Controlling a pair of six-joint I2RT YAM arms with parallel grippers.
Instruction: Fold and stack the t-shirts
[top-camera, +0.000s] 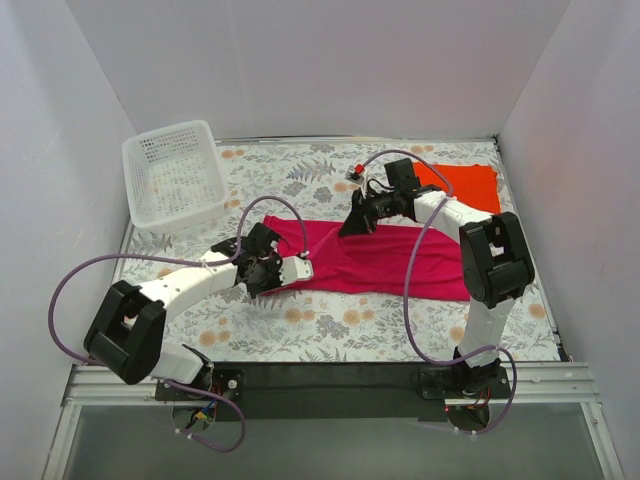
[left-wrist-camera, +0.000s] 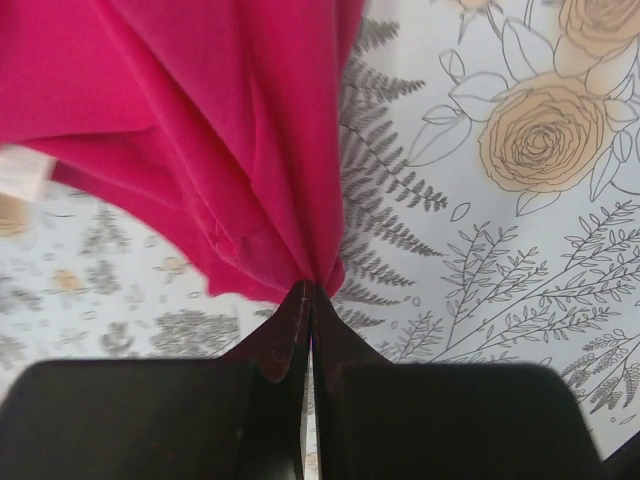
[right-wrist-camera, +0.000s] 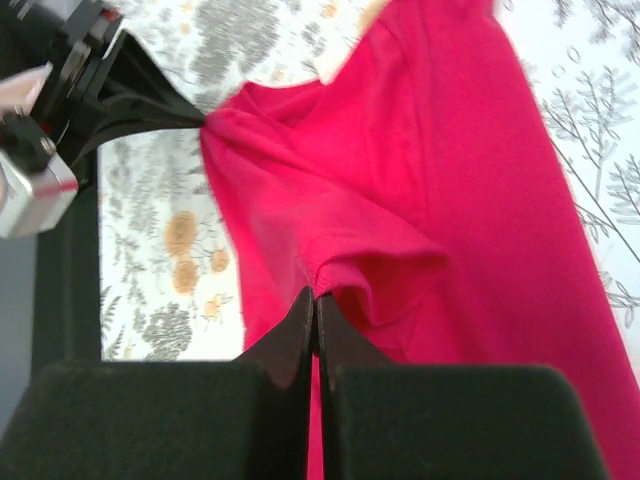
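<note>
The bench is patterned with grey ferns and tan roses on white; a magenta-pink t-shirt, an orange-red t-shirt and a white basket are seen.

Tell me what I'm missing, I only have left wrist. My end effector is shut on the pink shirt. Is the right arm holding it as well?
Observer: Yes. The right end effector is shut on the magenta shirt, pinching a bunched fold near its middle.
Operator: Where's the second shirt?
Observer: The orange shirt lies at the far right corner of the table, partly hidden behind the right arm. Neither arm touches it.
Operator: And the basket?
Observer: The white basket sits upright at the far left corner, apart from both shirts.
</note>
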